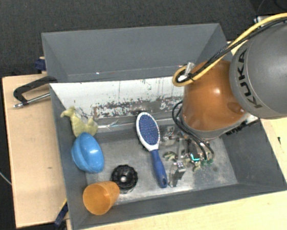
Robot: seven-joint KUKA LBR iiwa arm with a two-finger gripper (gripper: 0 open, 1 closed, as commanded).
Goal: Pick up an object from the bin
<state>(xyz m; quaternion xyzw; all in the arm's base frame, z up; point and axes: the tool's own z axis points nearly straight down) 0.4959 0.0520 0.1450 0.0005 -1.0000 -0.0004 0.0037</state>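
My gripper (178,172) hangs low over the bin floor right of centre, under the orange wrist cover. Its metal fingers reach down just right of the handle of a blue hairbrush (152,147). The brush lies lengthwise, its white-rimmed oval head toward the back wall and its blue handle toward the front. No object shows between the fingers. A black round knob-like thing (124,176) lies to the left of the brush handle.
Along the left side lie a pale yellow rubbery toy (80,122), a blue rounded lump (87,153) and an orange cup (100,197) on its side. The arm covers the bin's right rear part.
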